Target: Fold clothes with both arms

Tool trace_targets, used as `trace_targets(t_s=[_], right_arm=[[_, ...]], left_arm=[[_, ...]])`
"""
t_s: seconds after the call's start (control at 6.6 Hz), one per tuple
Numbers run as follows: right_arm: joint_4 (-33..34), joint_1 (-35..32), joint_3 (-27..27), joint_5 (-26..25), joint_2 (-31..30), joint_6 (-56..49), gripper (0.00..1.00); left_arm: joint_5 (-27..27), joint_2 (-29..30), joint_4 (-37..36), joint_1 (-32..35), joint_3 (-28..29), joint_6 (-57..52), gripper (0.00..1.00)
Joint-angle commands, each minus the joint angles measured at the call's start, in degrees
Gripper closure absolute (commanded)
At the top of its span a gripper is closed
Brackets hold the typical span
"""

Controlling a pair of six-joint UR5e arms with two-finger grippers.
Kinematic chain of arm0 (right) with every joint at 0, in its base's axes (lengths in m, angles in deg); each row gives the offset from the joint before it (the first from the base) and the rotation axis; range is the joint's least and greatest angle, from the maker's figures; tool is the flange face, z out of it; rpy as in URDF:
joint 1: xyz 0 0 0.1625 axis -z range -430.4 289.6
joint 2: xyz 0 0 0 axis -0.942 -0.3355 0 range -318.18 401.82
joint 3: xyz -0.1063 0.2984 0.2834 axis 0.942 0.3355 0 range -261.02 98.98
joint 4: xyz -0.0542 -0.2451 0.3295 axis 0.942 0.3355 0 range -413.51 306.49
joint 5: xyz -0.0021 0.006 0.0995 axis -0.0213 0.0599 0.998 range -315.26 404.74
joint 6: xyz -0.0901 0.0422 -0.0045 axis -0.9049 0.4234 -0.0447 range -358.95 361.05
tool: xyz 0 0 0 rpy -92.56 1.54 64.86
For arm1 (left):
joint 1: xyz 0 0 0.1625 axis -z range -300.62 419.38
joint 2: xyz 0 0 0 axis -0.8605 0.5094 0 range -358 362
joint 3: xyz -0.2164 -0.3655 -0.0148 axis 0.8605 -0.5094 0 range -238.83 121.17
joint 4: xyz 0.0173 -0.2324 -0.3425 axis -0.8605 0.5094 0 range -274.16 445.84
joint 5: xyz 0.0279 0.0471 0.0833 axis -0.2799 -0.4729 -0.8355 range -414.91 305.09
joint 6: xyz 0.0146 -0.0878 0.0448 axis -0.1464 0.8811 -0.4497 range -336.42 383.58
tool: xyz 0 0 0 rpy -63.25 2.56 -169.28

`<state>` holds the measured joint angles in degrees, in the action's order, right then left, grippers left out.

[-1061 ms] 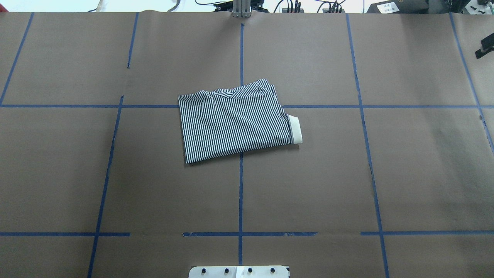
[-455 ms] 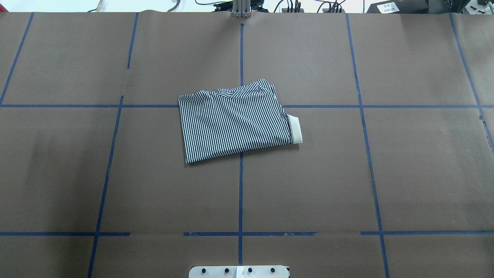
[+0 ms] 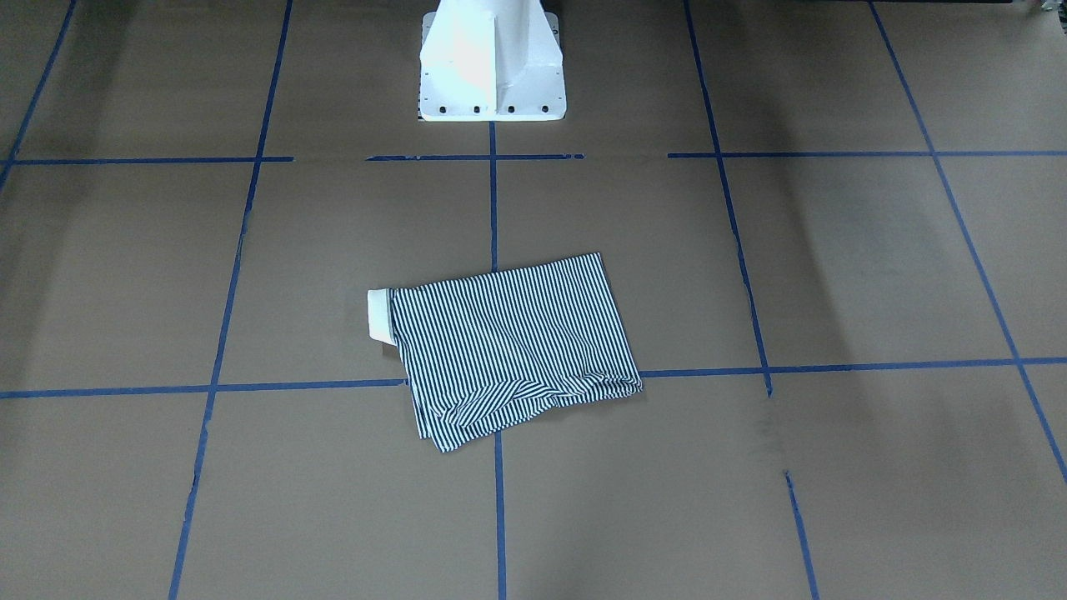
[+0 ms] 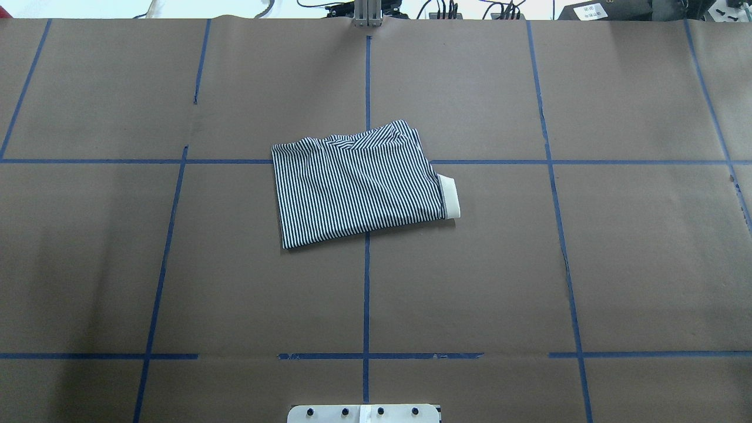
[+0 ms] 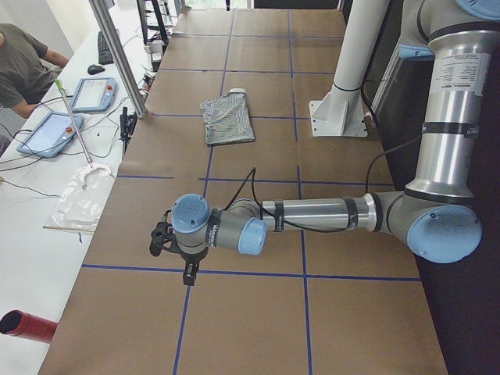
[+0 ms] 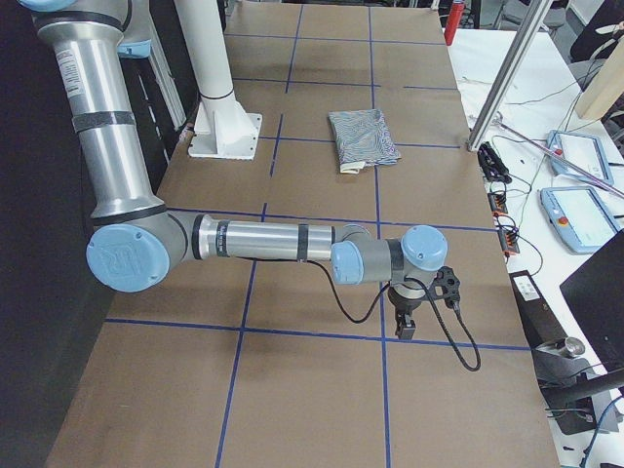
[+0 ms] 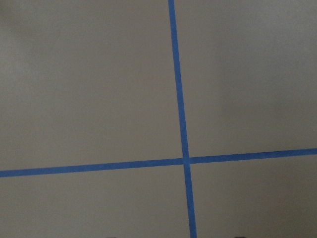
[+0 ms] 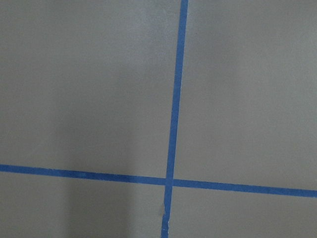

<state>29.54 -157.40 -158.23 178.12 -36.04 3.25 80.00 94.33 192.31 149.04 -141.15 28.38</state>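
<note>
Striped polo shirt (image 4: 358, 185) lies folded at the centre of my overhead frame.
The left gripper (image 5: 188, 273), lower left in the left side view, and the right gripper (image 6: 405, 327), right of centre in the right side view, hang well apart from it. The left one stands wide open; I cannot tell how wide the right one stands.

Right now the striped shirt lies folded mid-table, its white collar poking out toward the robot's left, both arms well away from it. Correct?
Not quite: the overhead view shows the white collar poking out of the striped shirt toward the robot's right. The rest holds: folded, mid-table, left arm and right arm well away.
</note>
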Motion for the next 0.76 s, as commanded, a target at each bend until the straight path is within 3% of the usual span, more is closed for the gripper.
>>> trace_targets(t_s=[0.0,0.3,0.45,0.61], right_arm=[[0.1,1.1,-0.9,0.1,-0.2,0.0,0.00],[0.0,1.8,-0.9,0.0,-0.4,-0.1,0.00],[0.0,1.8,-1.2,0.0,-0.5,0.0,0.00],[0.0,1.8,-1.3,0.0,-0.4,0.0,0.00]], left_arm=[[-0.4,-0.7,-0.4,-1.5,1.1,0.0,0.00],[-1.5,-0.5,-4.2,-3.0,-0.7,-1.8,0.00],[-2.1,-0.1,-12.7,-3.2,-0.8,-9.7,0.00],[-5.8,1.2,-15.3,-2.4,-0.6,-15.7,0.00]])
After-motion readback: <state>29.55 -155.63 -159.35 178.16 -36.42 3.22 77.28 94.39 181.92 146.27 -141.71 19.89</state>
